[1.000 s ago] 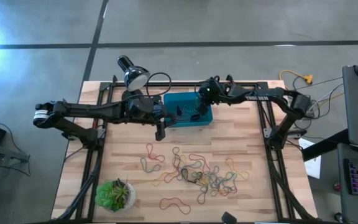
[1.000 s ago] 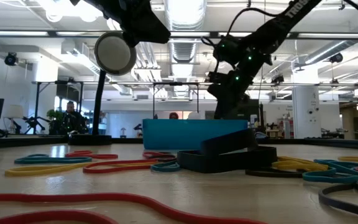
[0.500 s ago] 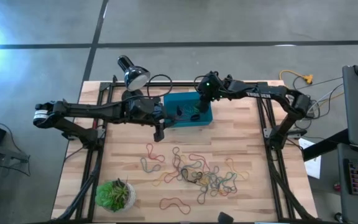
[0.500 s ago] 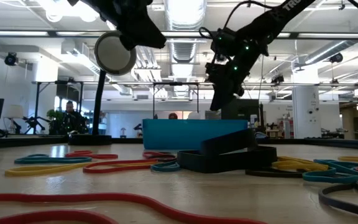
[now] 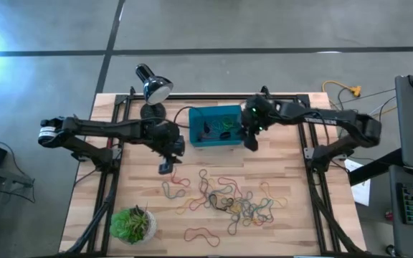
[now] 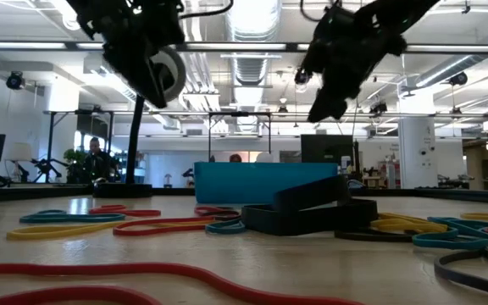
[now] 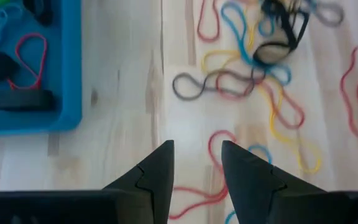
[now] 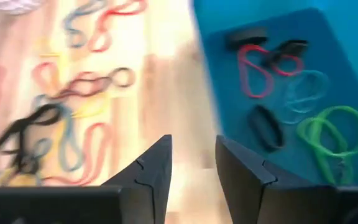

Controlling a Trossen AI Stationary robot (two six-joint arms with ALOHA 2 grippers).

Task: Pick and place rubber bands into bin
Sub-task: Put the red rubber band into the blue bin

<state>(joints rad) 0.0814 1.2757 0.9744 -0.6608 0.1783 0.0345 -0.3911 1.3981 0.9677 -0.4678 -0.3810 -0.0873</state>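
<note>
Nearest us on the wooden bench (image 5: 278, 229) sits a small green plant (image 5: 132, 223), and past it we find the loose rubber bands (image 5: 224, 199) strewn in a tangle of red, yellow, blue and black across the bench's middle (a lone red loop lies apart on the near side). Above the far-left edge of that scatter we see the left gripper (image 5: 165, 168), its fingers (image 7: 157, 171) parted by a narrow gap with nothing between them, hanging over bare wood and a red loop. Farther back we come to the bin (image 5: 192, 127), a teal tray that already holds several bands: red, green, pale blue and black ones show in the right wrist view. Just beside the bin's right wall we see the right gripper (image 5: 250, 143), raised above the bench, its fingers (image 8: 154, 168) slightly apart and holding nothing. To the left of the bin, at the bench's far left, stands a desk lamp (image 5: 153, 86).
</note>
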